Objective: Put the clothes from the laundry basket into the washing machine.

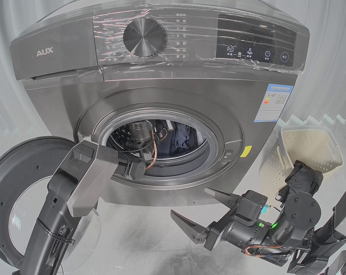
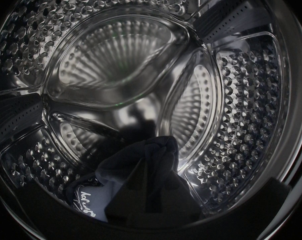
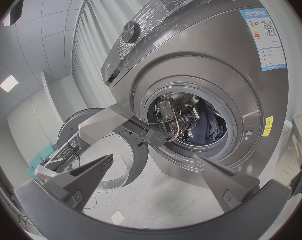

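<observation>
My left claw [image 1: 163, 128] is inside the washer [image 1: 161, 96], past the rim of the drum [image 2: 124, 57]. It is nearly closed. Between its fingertips it holds a bunched dark garment [image 2: 147, 164], with a lighter printed patch beside it. In the head view the garment shows at about 3 o'clock from this claw, against the right side of the opening.

My right claw [image 1: 189, 201] is spread wide and holds nothing. It hangs low in front of the washer, above the floor [image 1: 142, 233] and apart from everything. From it the drum mouth is at about 11 o'clock and the basket [image 1: 325, 149] at about 2 o'clock. The basket is pale and perforated and sits on the floor just beside the washer's lower right corner. A black cloth [image 1: 302, 178] is draped over its near rim.

The door [image 1: 24, 180] stands swung open at 9 o'clock from the drum mouth. The floor is pale grey and glossy. A white pleated curtain [image 1: 333, 58] hangs behind the washer, and the right wrist view shows a panelled ceiling [image 3: 41, 34].
</observation>
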You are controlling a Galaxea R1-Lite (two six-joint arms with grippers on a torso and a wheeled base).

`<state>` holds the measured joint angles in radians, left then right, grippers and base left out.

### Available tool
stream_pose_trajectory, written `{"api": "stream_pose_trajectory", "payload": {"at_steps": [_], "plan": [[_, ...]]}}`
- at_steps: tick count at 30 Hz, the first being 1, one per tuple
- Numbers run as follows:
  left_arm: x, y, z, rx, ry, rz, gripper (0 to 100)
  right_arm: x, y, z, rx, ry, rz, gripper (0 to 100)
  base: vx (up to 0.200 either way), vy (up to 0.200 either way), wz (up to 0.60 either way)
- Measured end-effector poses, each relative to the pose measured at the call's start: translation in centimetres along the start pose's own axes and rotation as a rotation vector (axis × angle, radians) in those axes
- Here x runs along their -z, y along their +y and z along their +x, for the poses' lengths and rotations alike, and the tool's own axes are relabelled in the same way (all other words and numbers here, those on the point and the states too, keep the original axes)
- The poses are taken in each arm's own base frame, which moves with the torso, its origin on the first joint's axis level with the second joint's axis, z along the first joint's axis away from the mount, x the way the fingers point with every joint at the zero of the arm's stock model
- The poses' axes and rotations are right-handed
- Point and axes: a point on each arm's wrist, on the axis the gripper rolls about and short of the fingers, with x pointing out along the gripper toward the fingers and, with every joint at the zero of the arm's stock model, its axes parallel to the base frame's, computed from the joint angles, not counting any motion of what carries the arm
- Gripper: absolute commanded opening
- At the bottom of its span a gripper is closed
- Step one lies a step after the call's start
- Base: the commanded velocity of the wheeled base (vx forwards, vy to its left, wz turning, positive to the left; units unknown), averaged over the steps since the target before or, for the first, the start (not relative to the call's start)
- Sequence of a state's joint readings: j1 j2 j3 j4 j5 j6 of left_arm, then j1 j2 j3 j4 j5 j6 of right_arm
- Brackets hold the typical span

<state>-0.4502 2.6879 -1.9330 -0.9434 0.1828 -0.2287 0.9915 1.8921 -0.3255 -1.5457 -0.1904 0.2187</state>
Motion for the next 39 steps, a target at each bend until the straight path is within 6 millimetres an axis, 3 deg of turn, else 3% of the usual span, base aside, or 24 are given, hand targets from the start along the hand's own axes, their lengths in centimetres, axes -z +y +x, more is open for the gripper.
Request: {"api": "stream_pose_trajectory", "payload": {"at_steps": [10, 11, 21, 33, 39], "plan": [[2.2, 1.6, 0.6, -0.031, 0.014, 0.005, 0, 0.0, 0.0, 0.0, 0.002, 0.001, -0.001, 100, 0.0, 0.0, 0.0], [2.4, 1.7, 0.6, -0.033, 0.016, 0.006, 100, 0.0, 0.0, 0.0, 0.002, 0.002, -0.001, 100, 0.0, 0.0, 0.0], [3.3, 2.0, 0.4, -0.041, 0.042, -0.009, 100, 0.2, 0.0, 0.1, 0.002, 0.006, -0.002, 100, 0.0, 0.0, 0.0], [7.4, 2.4, -2.6, -0.074, 0.26, 0.036, 100, 0.2, -0.1, 0.1, 0.004, 0.005, -0.002, 100, 0.0, 0.0, 0.0], [7.7, 2.0, -3.8, -0.068, 0.304, 0.048, 100, 0.1, -0.1, 0.1, 0.003, 0.003, -0.002, 100, 0.0, 0.0, 0.0]]}}
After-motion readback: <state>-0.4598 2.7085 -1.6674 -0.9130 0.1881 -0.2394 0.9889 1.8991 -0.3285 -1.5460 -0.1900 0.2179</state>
